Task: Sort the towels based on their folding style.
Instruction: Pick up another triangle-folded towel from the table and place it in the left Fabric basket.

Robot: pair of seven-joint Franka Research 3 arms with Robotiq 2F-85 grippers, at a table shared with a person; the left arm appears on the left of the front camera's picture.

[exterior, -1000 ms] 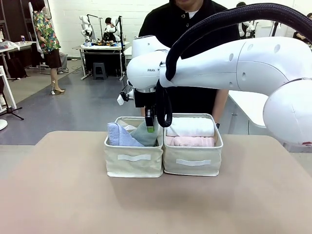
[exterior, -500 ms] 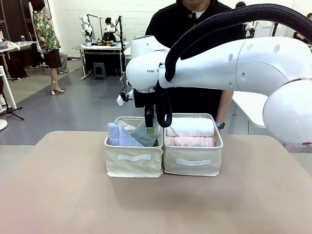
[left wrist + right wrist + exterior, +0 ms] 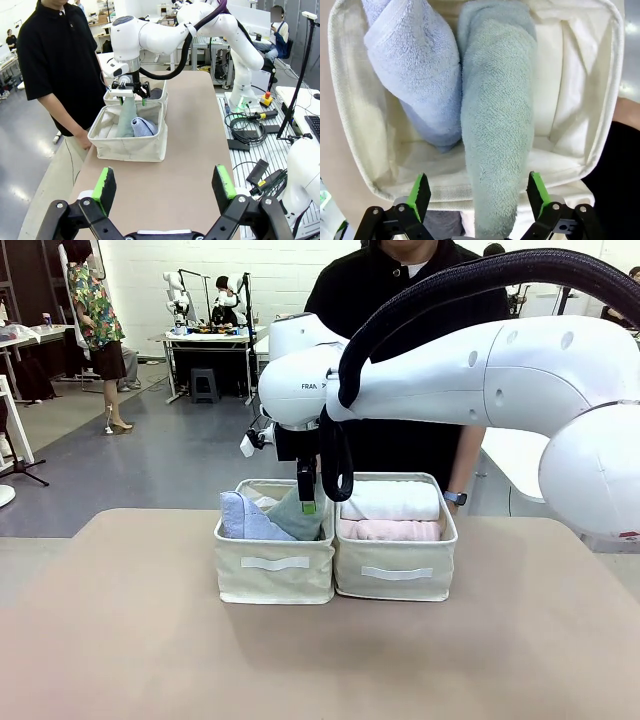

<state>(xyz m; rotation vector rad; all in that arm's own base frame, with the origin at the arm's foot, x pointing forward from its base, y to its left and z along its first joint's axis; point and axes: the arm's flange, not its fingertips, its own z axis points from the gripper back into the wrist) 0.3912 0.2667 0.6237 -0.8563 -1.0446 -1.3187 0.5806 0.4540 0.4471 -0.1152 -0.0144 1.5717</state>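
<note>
The right gripper (image 3: 307,502) hangs just above the left bin (image 3: 275,578), jaws apart, with the pale teal towel (image 3: 497,125) standing tilted between them but not clamped. Beside it in that bin leans the lavender-blue towel (image 3: 415,70). Right of the left bin, touching it, the other bin (image 3: 396,580) holds the white towel (image 3: 392,500) and pink towel (image 3: 390,530). The left gripper (image 3: 165,187) is held high, well away from both bins, jaws apart, empty.

White arm (image 3: 500,370) w/ black ribbed cable; blk gripper (image 3: 475,192), green pads
</note>
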